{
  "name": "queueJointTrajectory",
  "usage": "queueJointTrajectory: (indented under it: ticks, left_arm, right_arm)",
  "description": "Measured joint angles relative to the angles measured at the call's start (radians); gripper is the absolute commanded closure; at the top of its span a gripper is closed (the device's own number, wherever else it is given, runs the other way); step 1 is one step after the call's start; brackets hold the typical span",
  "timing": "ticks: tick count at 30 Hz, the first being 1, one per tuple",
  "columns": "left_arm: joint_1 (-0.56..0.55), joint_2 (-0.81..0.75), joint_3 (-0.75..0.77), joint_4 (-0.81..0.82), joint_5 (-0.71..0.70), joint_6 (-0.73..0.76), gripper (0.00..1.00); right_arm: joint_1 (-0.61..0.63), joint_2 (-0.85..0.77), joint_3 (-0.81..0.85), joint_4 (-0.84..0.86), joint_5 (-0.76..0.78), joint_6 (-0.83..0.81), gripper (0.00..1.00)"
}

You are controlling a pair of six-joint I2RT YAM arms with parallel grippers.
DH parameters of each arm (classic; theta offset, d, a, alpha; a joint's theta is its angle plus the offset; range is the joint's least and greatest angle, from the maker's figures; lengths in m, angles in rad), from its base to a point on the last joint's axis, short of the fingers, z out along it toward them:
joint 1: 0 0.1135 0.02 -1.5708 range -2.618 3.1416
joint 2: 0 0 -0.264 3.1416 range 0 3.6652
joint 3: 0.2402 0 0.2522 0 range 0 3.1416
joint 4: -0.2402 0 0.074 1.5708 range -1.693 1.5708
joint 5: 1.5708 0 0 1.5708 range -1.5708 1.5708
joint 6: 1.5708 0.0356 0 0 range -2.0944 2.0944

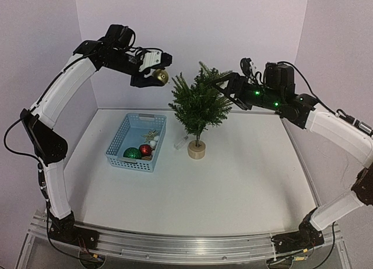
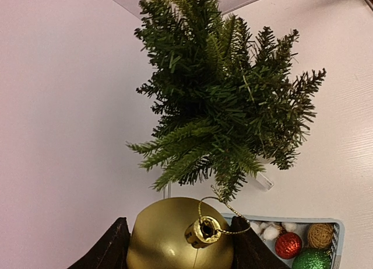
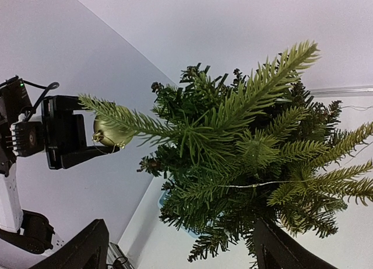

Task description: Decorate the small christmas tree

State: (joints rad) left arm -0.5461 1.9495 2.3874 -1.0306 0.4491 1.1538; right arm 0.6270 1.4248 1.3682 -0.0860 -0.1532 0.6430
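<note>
Now your left gripper (image 1: 152,76), up left of the small christmas tree (image 1: 198,105) upright on the table (image 1: 233,175), clamps a gold bauble (image 2: 163,240); your right gripper (image 1: 226,83) gapes around its upper-right branches.

From above and behind me, one camera takes in the whole table (image 1: 233,181). Both my wrist cameras sit close on the small christmas tree (image 2: 227,100), facing it from opposite sides.
</note>
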Motion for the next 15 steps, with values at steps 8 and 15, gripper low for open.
queueJointTrajectory:
  ticks: [8, 15]
  left_arm:
    - [-0.031, 0.002, -0.021, 0.027, 0.013, -0.001, 0.47]
    - [-0.034, 0.003, -0.133, 0.080, -0.032, 0.025, 0.48]
  right_arm:
    - [-0.004, 0.000, -0.001, -0.001, -0.003, 0.000, 0.14]
    - [-0.004, 0.000, -0.001, -0.001, -0.003, 0.000, 0.14]
